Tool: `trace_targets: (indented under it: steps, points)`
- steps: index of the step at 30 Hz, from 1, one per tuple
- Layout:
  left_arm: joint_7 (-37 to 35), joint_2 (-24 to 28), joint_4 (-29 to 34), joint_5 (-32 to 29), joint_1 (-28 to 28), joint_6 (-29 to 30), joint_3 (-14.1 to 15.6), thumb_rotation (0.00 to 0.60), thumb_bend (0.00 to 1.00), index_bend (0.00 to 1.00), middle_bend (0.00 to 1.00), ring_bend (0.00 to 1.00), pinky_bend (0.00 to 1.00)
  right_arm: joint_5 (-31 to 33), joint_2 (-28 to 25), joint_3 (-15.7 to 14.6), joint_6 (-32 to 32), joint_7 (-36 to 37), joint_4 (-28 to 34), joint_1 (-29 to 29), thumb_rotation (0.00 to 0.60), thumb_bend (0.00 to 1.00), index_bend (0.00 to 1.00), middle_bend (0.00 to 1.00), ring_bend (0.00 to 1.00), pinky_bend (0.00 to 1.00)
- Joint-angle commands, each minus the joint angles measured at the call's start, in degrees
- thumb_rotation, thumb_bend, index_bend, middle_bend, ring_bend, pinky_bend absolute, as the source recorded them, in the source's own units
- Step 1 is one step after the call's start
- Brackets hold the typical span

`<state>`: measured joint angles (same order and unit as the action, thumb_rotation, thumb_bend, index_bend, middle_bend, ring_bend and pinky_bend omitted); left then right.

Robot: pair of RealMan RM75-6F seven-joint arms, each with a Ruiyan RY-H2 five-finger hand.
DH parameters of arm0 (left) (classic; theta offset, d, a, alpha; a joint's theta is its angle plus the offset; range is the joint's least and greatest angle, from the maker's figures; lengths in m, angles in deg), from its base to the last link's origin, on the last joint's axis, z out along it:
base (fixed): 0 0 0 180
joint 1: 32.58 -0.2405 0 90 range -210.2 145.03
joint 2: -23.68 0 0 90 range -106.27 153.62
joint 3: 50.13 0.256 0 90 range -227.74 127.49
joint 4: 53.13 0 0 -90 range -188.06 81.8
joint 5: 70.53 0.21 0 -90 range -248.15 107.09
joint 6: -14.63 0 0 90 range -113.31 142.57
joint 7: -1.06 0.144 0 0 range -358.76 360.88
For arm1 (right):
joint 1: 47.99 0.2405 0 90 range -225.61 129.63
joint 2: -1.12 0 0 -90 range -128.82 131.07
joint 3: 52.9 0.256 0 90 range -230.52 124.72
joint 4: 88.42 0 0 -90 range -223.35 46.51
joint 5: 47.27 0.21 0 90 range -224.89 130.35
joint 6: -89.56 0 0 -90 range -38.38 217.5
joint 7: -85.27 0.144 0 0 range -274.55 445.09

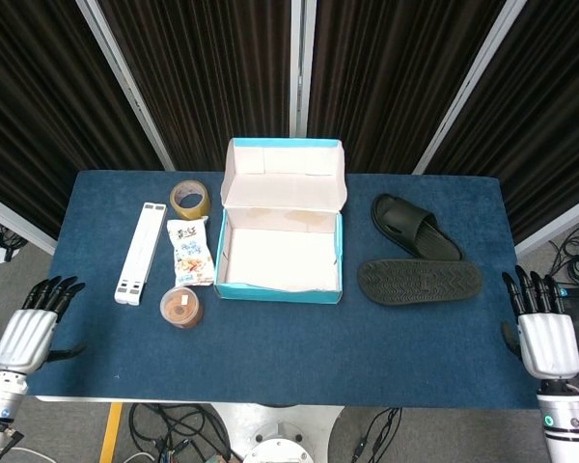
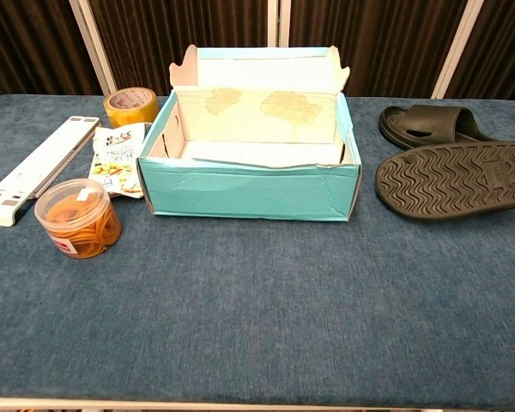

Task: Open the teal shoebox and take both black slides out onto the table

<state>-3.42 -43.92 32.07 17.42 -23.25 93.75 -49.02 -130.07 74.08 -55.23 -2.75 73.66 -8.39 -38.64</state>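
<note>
A table covered with dark blue cloth stands in front of black pleated curtains. Pale metal poles cross the curtains. Below the table, grey floor holds black cables.

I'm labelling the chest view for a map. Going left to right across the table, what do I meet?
White folding stand → jar of rubber bands → snack packet → teal shoebox, lid open → black slide lying sole-up.
</note>
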Motion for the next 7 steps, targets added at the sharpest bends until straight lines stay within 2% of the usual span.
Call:
trace_targets:
  steps: [1,7]
  points:
    - [-0.4,-0.2,-0.1,0.3,0.0,-0.2,0.3,0.6,0.12,0.11,0.06,0.0,0.07,0.0,0.9,-0.1,0.1,2.6,-1.8,-1.5,0.6,0.27,0.0,0.0,0.0,0.0]
    - [-0.6,-1.0,-0.8,0.4,-0.1,-0.5,0.7,0.6,0.12,0.11,0.06,0.0,0.07,-1.0,0.6,1.4,0.5,4.3,-2.5,-1.6,0.6,0.27,0.0,0.0,0.0,0.0]
